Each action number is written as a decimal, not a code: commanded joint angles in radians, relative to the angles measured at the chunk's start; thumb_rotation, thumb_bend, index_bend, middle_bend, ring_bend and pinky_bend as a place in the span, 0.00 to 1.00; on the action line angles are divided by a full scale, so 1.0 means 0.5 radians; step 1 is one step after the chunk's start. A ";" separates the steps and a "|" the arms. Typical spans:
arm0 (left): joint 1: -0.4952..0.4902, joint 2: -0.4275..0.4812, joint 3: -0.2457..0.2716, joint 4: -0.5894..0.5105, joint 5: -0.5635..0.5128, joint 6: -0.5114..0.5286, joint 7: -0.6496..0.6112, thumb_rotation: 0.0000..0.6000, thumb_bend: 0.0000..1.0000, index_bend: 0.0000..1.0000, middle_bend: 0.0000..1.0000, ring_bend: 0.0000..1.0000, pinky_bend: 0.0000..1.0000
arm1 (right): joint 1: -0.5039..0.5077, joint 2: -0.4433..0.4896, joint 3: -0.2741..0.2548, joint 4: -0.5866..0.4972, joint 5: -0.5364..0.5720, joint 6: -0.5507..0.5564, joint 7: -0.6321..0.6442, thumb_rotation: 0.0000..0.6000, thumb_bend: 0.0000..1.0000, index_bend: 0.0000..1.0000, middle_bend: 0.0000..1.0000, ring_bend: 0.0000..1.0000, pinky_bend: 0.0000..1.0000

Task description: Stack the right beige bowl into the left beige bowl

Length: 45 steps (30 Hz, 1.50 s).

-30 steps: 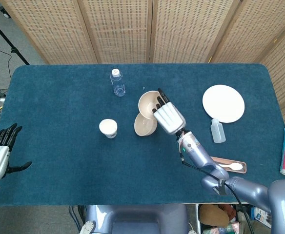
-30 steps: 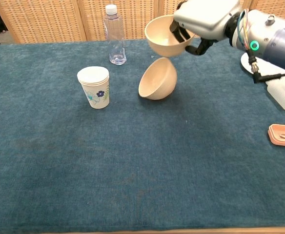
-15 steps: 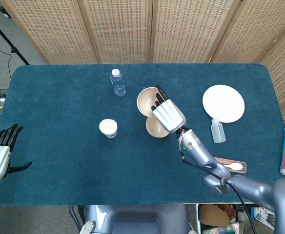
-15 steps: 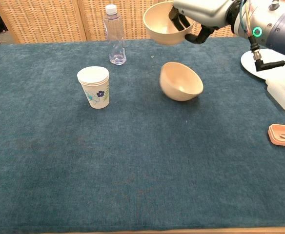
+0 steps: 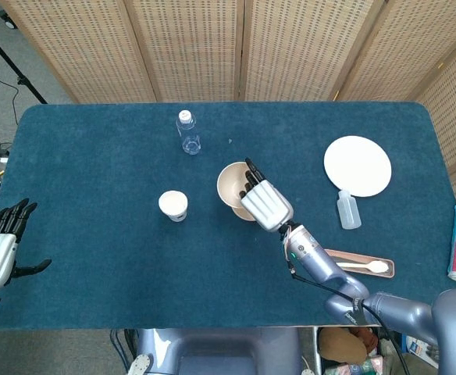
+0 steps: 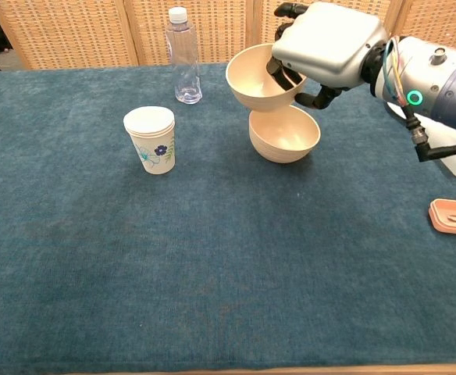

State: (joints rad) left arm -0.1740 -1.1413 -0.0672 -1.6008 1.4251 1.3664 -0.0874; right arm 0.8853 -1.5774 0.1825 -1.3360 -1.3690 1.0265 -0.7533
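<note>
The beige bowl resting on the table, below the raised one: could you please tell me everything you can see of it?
The lower beige bowl is a plain, smooth, round bowl, plastic or ceramic by its look. It sits upright and empty on the blue cloth table. The held beige bowl, gripped by the right robot hand, hangs just above it, offset left; contact cannot be told.

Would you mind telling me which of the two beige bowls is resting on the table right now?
The lower bowl rests upright on the blue table. The upper bowl is off the table, held in the right hand, just above it.
</note>
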 commanded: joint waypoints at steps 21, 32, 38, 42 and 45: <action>-0.010 -0.009 -0.001 0.011 -0.020 -0.025 0.012 1.00 0.00 0.00 0.00 0.00 0.00 | 0.004 -0.145 -0.056 0.085 0.065 -0.084 0.034 1.00 0.47 0.66 0.54 0.25 0.00; -0.007 -0.009 -0.004 0.024 -0.002 -0.007 -0.022 1.00 0.00 0.00 0.00 0.00 0.00 | 0.025 -0.212 -0.035 0.198 0.148 -0.136 0.009 1.00 0.47 0.64 0.50 0.25 0.00; -0.008 -0.009 -0.003 0.026 -0.001 -0.009 -0.026 1.00 0.00 0.00 0.00 0.00 0.00 | 0.033 -0.206 -0.022 0.208 0.158 -0.123 -0.010 1.00 0.47 0.62 0.49 0.25 0.00; -0.007 -0.008 -0.003 0.024 0.000 -0.005 -0.024 1.00 0.00 0.00 0.00 0.00 0.00 | 0.028 -0.190 -0.022 0.206 0.182 -0.127 -0.035 1.00 0.47 0.57 0.44 0.25 0.00; -0.008 -0.009 -0.001 0.025 0.001 -0.007 -0.021 1.00 0.00 0.00 0.00 0.00 0.00 | 0.019 -0.168 -0.022 0.180 0.201 -0.127 -0.043 1.00 0.47 0.47 0.39 0.25 0.00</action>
State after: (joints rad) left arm -0.1780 -1.1455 -0.0680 -1.5884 1.4255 1.3630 -0.0978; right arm 0.8969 -1.6663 0.1717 -1.2405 -1.2725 0.9633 -0.7729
